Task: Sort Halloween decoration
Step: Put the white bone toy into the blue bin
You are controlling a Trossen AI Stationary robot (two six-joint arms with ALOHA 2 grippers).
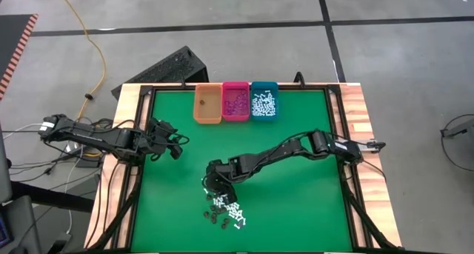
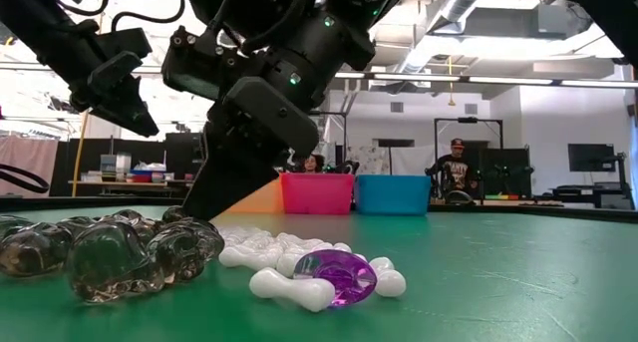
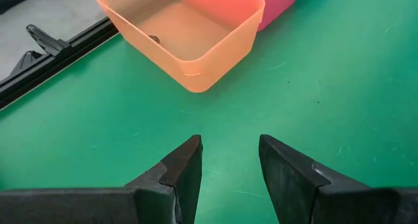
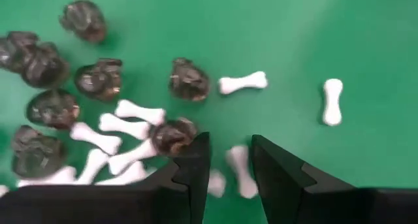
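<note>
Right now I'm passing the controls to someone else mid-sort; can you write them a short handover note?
Right gripper: down over the pile of pieces near the front of the green mat, fingers apart around a white bone, nothing gripped yet.
Left gripper: open, empty, waiting at the mat's left side, facing the orange bin.
Done: pink bin holds purple pieces, blue bin holds white bones; the orange bin has at most a piece or two.
Left: loose white bones, dark skulls and at least one purple piece are in the pile.
</note>
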